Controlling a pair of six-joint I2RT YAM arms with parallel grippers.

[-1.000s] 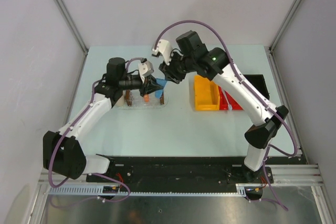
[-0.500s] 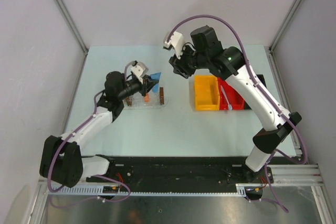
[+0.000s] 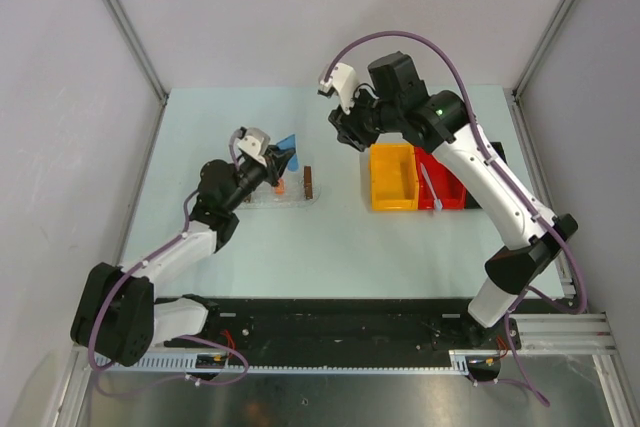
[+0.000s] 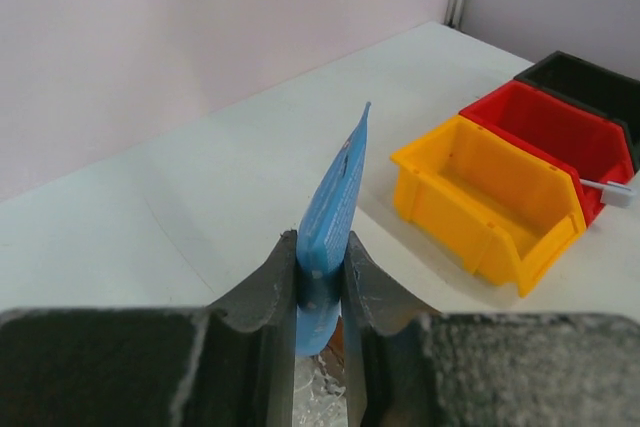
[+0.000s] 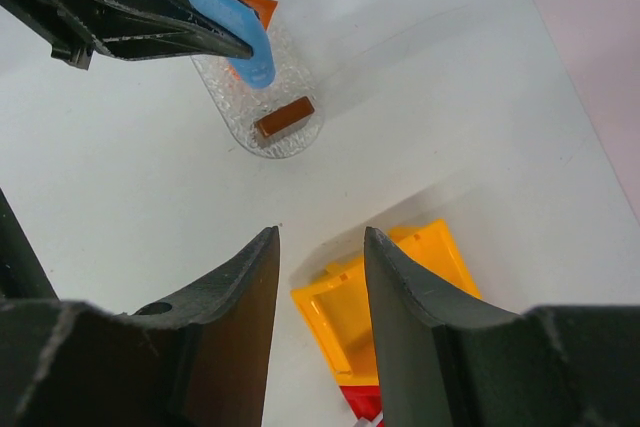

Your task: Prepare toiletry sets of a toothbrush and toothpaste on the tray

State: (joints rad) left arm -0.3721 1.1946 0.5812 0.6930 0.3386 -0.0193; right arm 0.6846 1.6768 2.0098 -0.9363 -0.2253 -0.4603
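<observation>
Pale green table [image 3: 330, 247] carries everything, and the biggest hazard on it is the pair of arms working close over its far half, where a careless sweep could knock them together. The yellow bin [image 3: 392, 205] and red bin [image 3: 447, 202] sit below and just beside the right gripper [image 5: 320, 237], whose fingers stand apart with nothing between them; reaching down, those fingers could catch a bin wall and shove the bins. The tray [image 5: 290, 142] lies directly beneath the left gripper [image 4: 320, 257], light and clear, so a nudge may slide it. That left gripper is clamped on the blue tube [image 4: 338, 187] near its thicker end, the flat end sticking out ahead of the fingers; let go from this height, I judge it could bounce off, or land across the orange tube [image 5: 258, 9] already lying in the tray under the fingers. The toothbrush [image 4: 608, 190] rests in the red bin, well off from the left gripper, thin and against the wall, easy to miss or pinch crookedly.
</observation>
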